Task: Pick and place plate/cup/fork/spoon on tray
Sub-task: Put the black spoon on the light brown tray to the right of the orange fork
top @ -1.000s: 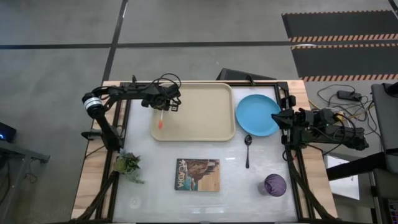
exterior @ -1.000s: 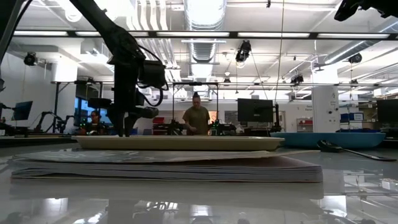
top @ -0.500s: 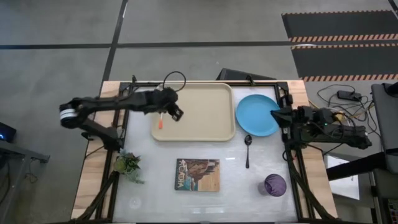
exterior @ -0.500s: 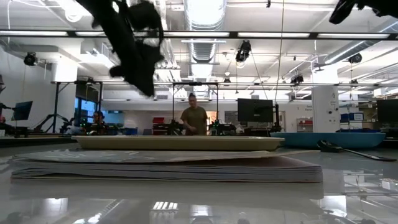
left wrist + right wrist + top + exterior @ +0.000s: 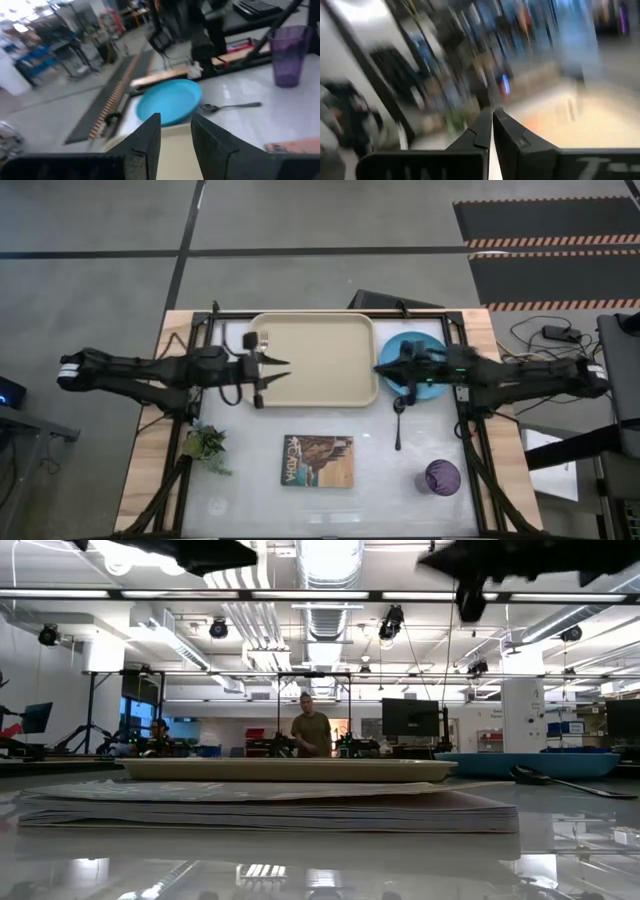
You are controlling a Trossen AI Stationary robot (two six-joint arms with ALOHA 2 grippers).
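Observation:
The beige tray (image 5: 320,355) lies at the table's far middle. The light-blue plate (image 5: 432,388) lies to its right, partly under my right arm. The dark spoon (image 5: 398,420) lies just nearer than the plate. The purple cup (image 5: 442,477) stands at the near right. The fork is partly hidden under my left arm. My left gripper (image 5: 275,372) is open and empty, high over the tray's left part. In the left wrist view it (image 5: 175,132) looks toward the plate (image 5: 170,102), spoon (image 5: 232,106) and cup (image 5: 289,55). My right gripper (image 5: 380,370) is shut and empty, high over the plate's left edge.
A picture-covered book (image 5: 318,460) lies near the table's front middle. A small plant (image 5: 205,445) stands at the near left. In the low view a person (image 5: 312,732) stands in the room beyond the tray (image 5: 290,770).
My left gripper has risen from low over the tray's left part, and its arm now stretches level, high above the table. My right gripper has left the table's right edge and gone toward the left, out over the plate.

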